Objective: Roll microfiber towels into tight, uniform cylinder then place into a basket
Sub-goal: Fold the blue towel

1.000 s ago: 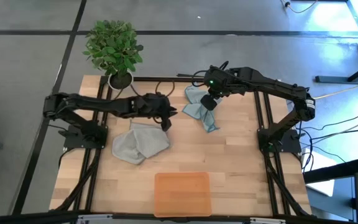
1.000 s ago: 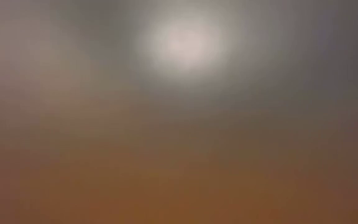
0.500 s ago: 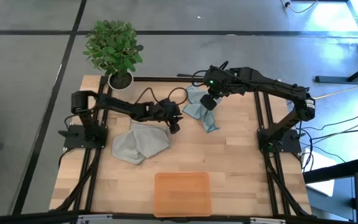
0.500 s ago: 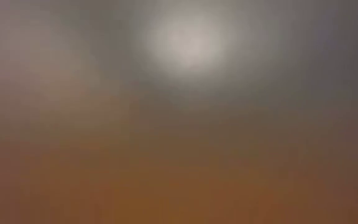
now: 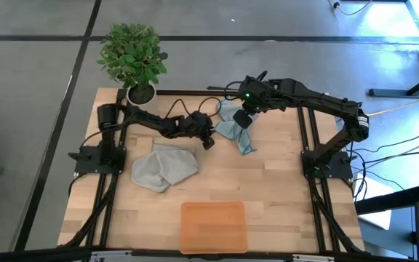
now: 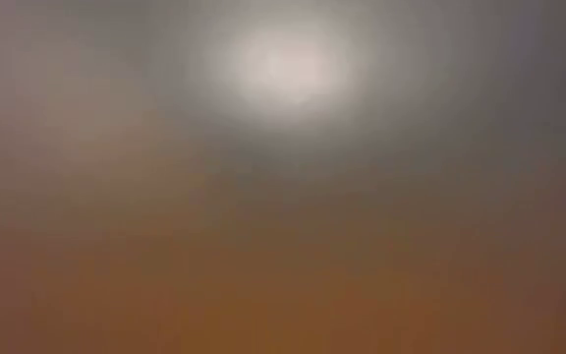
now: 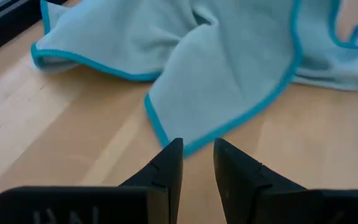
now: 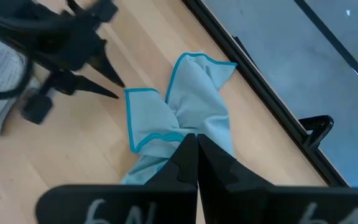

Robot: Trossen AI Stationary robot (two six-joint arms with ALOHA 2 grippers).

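Pale wood table (image 5: 275, 189), grey floor (image 5: 35, 65) around

Bare worktop (image 5: 275, 189) lies open between the orange basket (image 5: 213, 226) at the near edge and both towels, so a pass there meets nothing. At the far side room is tight: the left end effector (image 5: 208, 143) and right end effector (image 5: 243, 120) crowd the blue towel (image 5: 235, 131). The grey towel (image 5: 163, 167) lies beside them, the potted plant (image 5: 133, 57) at the far-left corner.
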